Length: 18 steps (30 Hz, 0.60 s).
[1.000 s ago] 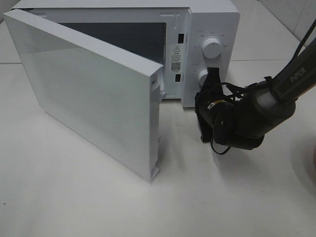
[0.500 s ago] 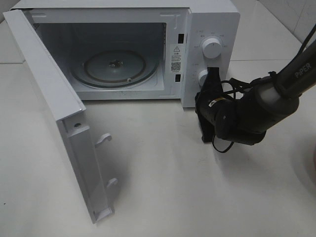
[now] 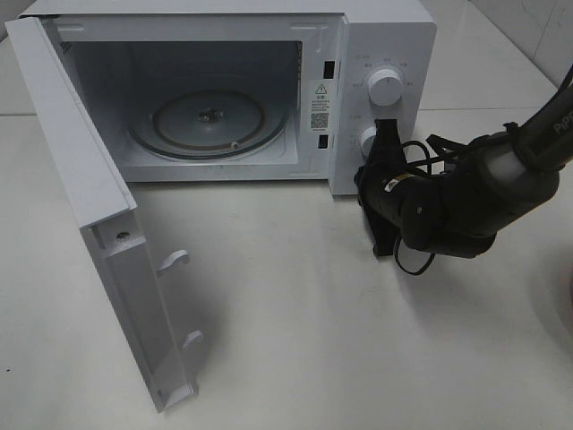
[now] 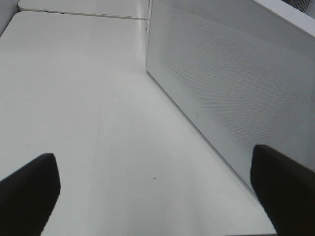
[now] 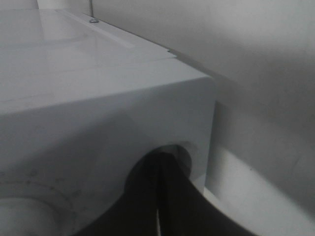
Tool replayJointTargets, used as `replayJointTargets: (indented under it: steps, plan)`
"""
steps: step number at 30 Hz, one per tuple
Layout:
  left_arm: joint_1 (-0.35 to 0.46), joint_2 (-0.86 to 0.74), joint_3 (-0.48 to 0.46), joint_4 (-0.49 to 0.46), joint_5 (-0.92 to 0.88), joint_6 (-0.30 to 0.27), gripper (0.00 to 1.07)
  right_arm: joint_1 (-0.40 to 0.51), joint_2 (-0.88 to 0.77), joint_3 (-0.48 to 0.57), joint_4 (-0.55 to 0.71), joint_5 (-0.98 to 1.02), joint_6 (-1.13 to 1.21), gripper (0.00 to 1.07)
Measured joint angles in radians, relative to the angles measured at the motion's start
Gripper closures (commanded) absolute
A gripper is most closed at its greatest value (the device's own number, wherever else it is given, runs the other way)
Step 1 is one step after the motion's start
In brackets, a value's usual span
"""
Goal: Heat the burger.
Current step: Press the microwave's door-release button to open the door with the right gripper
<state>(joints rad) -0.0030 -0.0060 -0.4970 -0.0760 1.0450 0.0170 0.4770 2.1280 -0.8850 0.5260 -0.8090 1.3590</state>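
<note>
1. The microwave (image 3: 385, 36) door (image 3: 98, 224) is standing wide open at the left of the frame, with the glass turntable (image 3: 208, 121) sitting bare. The burger isn't showing in any view, so no clue where it is.
2. I'm guessing the right gripper (image 3: 387, 134) should be backing straight off without nudging the lower knob (image 3: 366, 139).
3. It's pinched shut on nothing, tip right at that knob, and its arm (image 3: 466, 197) is reaching in low from the right edge.
4. The left gripper (image 4: 156, 187) is gaping wide and empty, facing the door's outer side.

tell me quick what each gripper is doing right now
Left gripper: open, holding nothing.
Right gripper: shut, holding nothing, tips at the lower round white dial of the white box microwave.
</note>
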Motion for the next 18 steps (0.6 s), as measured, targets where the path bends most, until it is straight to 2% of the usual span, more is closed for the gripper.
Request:
replayJointTargets:
  steps: [11, 18]
  plan:
    - [0.0, 0.0, 0.0, 0.0, 0.0, 0.0, 0.09, -0.001, -0.076, 0.089, -0.057, -0.013, 0.0, 1.07]
    - [0.0, 0.0, 0.0, 0.0, 0.0, 0.0, 0.09, -0.001, -0.179, 0.181, -0.109, 0.069, 0.0, 1.07]
